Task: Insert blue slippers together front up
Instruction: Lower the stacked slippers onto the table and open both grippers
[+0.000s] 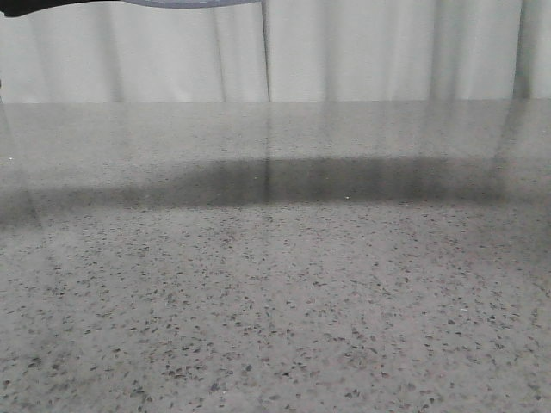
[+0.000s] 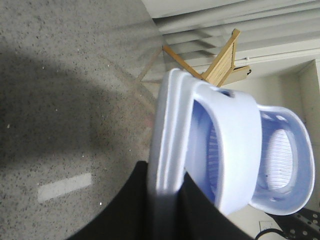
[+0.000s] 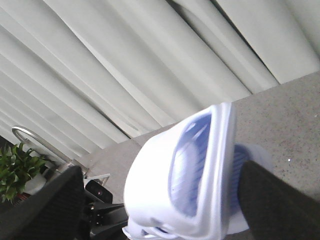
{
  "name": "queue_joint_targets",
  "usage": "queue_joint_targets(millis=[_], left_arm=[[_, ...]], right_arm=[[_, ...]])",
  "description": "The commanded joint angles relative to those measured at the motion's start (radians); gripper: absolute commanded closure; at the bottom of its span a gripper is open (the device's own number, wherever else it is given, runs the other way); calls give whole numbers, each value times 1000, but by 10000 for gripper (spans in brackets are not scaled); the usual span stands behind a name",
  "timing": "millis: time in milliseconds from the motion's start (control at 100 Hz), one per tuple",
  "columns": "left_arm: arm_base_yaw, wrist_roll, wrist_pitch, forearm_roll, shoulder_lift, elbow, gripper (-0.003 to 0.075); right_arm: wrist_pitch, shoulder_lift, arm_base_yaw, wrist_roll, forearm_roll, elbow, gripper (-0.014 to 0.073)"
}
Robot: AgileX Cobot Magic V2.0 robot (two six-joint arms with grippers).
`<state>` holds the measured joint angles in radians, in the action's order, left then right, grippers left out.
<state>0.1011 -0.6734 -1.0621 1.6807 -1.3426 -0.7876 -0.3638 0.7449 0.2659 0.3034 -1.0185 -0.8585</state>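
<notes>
Speckled grey table (image 1: 275, 301), white curtains (image 1: 387, 52) behind; each tool clamps a blue slipper (image 2: 225, 150).

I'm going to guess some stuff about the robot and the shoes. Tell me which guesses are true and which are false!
1. The left gripper holds two slippers pushed together. False: it holds one, and the right gripper holds the other.
2. The slippers are bright red. False: they are very pale blue, almost white.
3. The front view shows both slippers lying on the table. False: that view shows only the speckled grey tabletop and the curtains behind it.
4. A wooden rack shows behind the slippers in the left wrist view. True.
5. The right gripper has nothing between its fingers. False: a pale slipper sits between its dark fingers.
6. A green plant shows in the right wrist view. True.
</notes>
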Motion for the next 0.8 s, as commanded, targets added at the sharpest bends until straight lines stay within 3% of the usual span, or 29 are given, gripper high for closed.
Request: queue_joint_targets(millis=[0,790], left_arm=[[-9,-1,-48,76,29,-30,704],[-9,15,47,-87,-6,-9,704]], right_arm=[[35,-30,0,17,2,-31,43],[33,-71,0,17,22,-31,43]])
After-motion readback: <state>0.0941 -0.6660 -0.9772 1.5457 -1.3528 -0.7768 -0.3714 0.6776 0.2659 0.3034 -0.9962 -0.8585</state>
